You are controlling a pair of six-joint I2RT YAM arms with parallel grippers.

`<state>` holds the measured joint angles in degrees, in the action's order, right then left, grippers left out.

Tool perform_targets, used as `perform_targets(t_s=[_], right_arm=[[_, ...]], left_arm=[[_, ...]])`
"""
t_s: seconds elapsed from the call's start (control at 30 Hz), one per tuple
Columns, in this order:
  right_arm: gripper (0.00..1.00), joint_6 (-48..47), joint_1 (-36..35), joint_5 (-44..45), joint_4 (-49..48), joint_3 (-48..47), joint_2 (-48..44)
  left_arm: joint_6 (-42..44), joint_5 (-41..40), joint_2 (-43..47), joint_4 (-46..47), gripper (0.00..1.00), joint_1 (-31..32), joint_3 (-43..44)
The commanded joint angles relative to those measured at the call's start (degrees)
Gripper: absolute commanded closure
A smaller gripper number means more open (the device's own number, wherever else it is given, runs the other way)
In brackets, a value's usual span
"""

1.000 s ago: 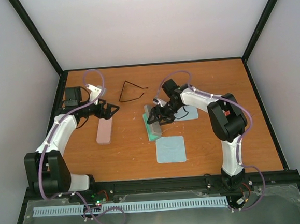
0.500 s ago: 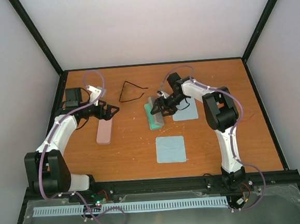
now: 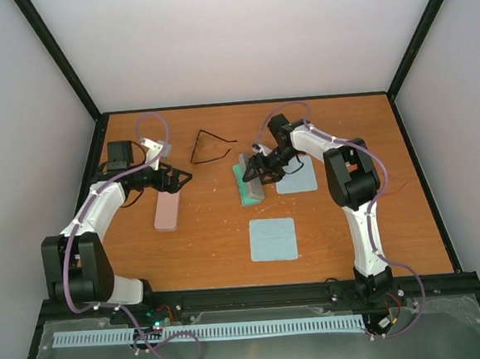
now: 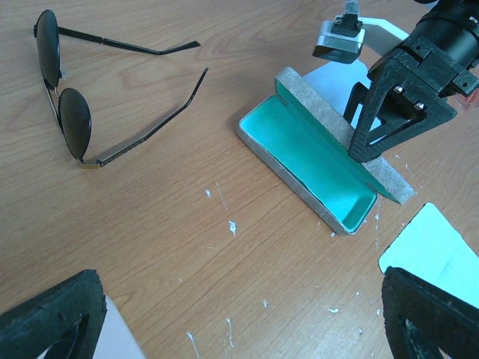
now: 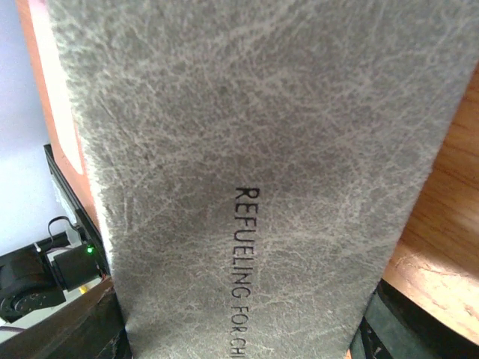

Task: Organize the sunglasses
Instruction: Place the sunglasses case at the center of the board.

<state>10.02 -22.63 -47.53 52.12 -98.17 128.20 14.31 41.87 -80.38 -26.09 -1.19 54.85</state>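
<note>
Top view: the sunglasses (image 3: pixel 211 146) lie left of and beyond the open grey case (image 3: pixel 247 185), apart from it. Left wrist: my left gripper (image 4: pixel 239 321) hangs spread wide near that case. Right wrist: my right gripper (image 5: pixel 239 329) seems to pinch the case's lid (image 5: pixel 254 149).

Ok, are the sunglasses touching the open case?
Apart. The left wrist view shows a clear strip of bare wood between the sunglasses and the case.

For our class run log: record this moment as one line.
left gripper: open, empty | right gripper: holding open grey case by lid | sunglasses: unfolded on table
</note>
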Motion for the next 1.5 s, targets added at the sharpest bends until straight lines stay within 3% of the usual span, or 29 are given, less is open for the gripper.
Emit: perform_targets(t_s=[0.0,0.23,0.43,0.6,0.73,1.07,1.27,1.47], right_arm=[[0.34,-0.15,0.18,4.02,1.93,-0.66,-1.12],[0.36,0.53,2.12,-9.23,-1.97,1.72,-0.65],[0.36,-1.18,2.46,-15.13,-1.59,1.94,-0.34],[0.37,-1.54,2.55,-17.60,-2.76,3.34,0.02],[0.38,-1.41,2.77,-19.35,-4.08,5.01,-0.05],[0.38,-0.12,3.37,-20.50,-6.49,6.05,-0.53],[0.38,0.50,3.47,-20.94,-7.32,5.90,0.19],[0.37,0.76,3.53,-20.50,-7.44,5.80,1.56]], left_arm=[[-0.02,1.76,-0.71,0.90,0.00,-0.22,1.90],[-0.57,2.52,-0.56,1.14,0.01,-0.22,1.64],[-1.80,4.41,-1.07,3.53,0.02,2.02,1.28],[-1.30,2.53,-5.14,6.44,0.43,10.58,3.11],[1.50,0.42,-13.00,5.22,0.58,15.41,7.89],[1.82,-2.77,-27.38,5.21,0.59,24.13,17.16],[0.40,-6.38,-31.69,5.66,0.59,25.69,18.87],[0.20,-15.01,-36.11,4.14,0.61,25.97,20.74]])
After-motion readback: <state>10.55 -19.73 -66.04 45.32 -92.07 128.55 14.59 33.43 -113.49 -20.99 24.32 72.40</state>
